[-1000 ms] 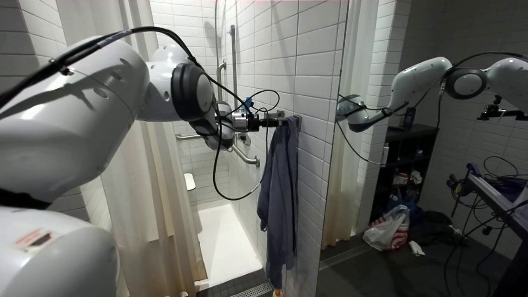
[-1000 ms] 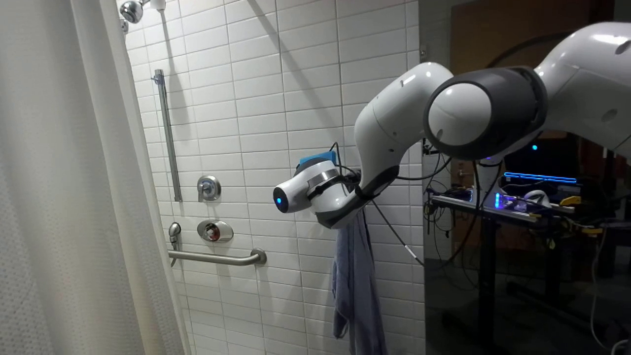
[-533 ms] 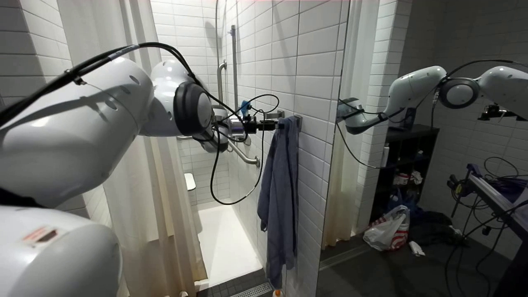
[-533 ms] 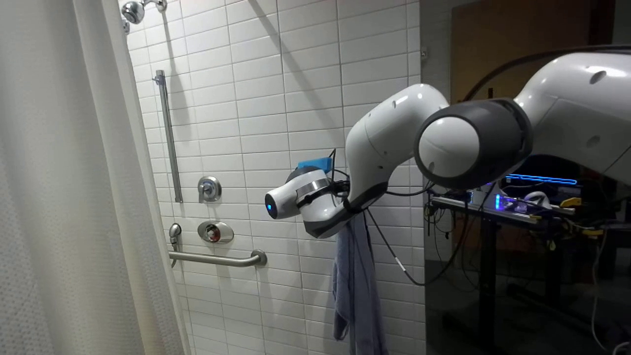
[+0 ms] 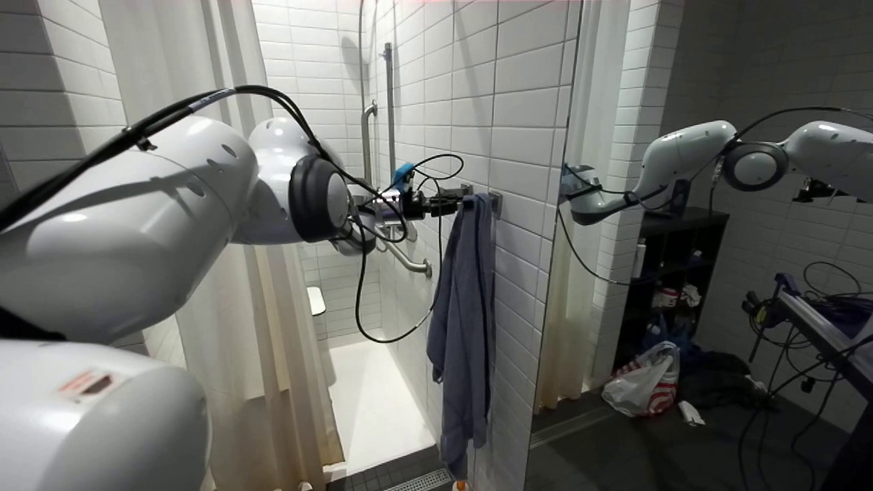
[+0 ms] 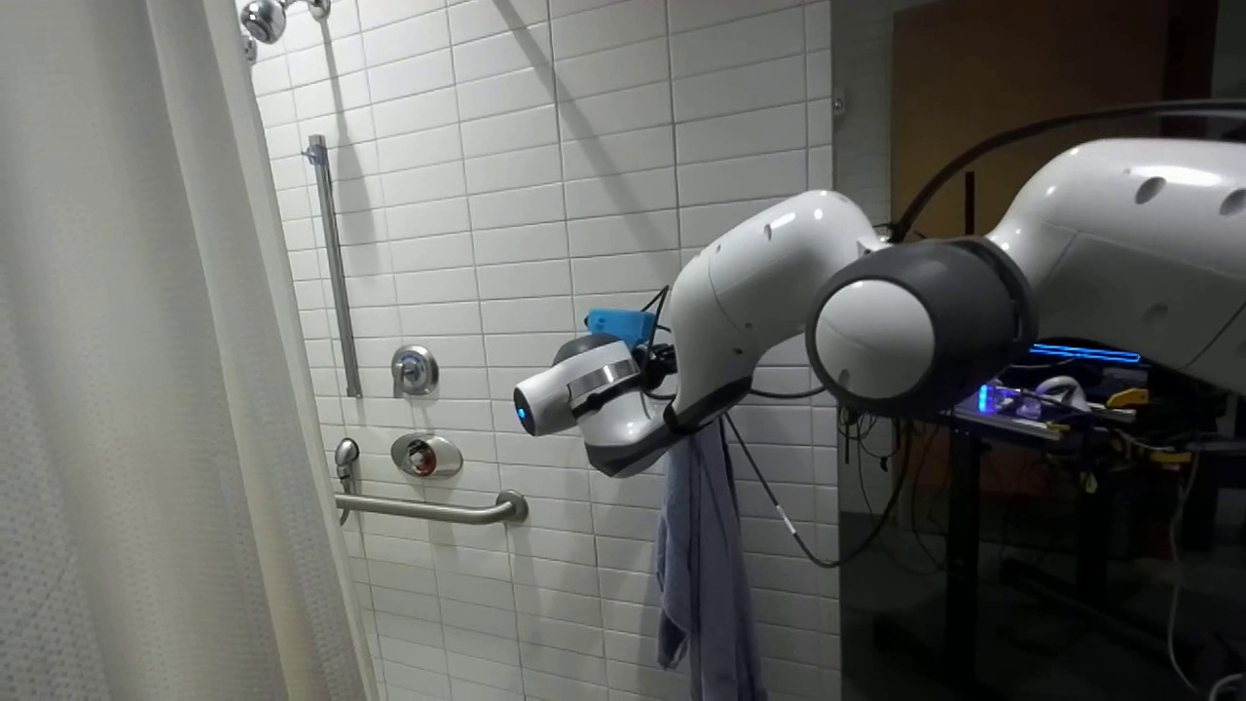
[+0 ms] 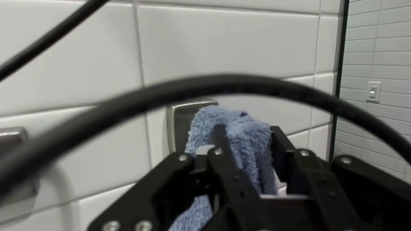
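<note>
A blue-grey towel (image 5: 464, 307) hangs by its top from a metal fixture on the tiled wall; it also shows in an exterior view (image 6: 706, 565). My gripper (image 7: 249, 131) reaches level toward the wall at the towel's top. In the wrist view the bunched towel (image 7: 247, 138) fills the gap between the two black fingers, one pressed into its left side and one against its right edge. A square metal plate (image 7: 184, 120) shows behind the cloth. The gripper (image 5: 464, 200) looks small in an exterior view; where only the arm's wrist (image 6: 613, 389) shows, the jaws are hidden.
A black cable (image 7: 224, 84) arcs across the wrist view. To the left on the wall is a second metal mount (image 7: 14, 160). A grab bar (image 6: 428, 510) and a shower curtain (image 6: 146, 389) are nearby. A mirror (image 5: 593, 423) lies beyond the towel.
The arm's elbow and forearm have come down, and its wrist has shifted slightly left and down in an exterior view. The jaws have drawn in at the towel's top. The towel hangs nearly unchanged.
</note>
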`<action>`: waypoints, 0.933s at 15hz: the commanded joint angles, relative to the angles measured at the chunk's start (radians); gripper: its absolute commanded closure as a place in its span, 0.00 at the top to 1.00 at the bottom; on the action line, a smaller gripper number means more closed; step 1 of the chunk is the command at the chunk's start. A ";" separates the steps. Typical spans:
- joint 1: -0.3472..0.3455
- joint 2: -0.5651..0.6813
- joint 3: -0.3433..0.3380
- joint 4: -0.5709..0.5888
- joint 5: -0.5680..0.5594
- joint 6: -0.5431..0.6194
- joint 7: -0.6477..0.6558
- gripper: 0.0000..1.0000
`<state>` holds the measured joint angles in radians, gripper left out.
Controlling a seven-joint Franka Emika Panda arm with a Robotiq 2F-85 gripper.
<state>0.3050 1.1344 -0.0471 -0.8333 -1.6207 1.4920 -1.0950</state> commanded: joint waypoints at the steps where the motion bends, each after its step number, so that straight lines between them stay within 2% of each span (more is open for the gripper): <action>1: 0.048 0.077 -0.023 0.134 -0.011 -0.121 0.018 0.10; 2: 0.044 0.095 -0.021 0.167 -0.015 -0.117 -0.014 0.10; 4: 0.063 0.122 -0.024 0.204 -0.013 -0.175 0.015 0.10; 7: 0.059 0.154 -0.025 0.257 -0.019 -0.174 -0.019 0.10; 9: 0.063 0.183 -0.038 0.294 -0.026 -0.205 0.030 0.10; 10: 0.057 0.192 -0.047 0.307 -0.039 -0.194 0.043 0.20; 11: 0.058 0.198 -0.045 0.303 -0.037 -0.200 0.050 0.10; 14: 0.069 0.226 -0.057 0.328 -0.059 -0.212 0.101 0.10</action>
<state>0.3243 1.3128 -0.0750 -0.5810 -1.6589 1.3958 -1.0539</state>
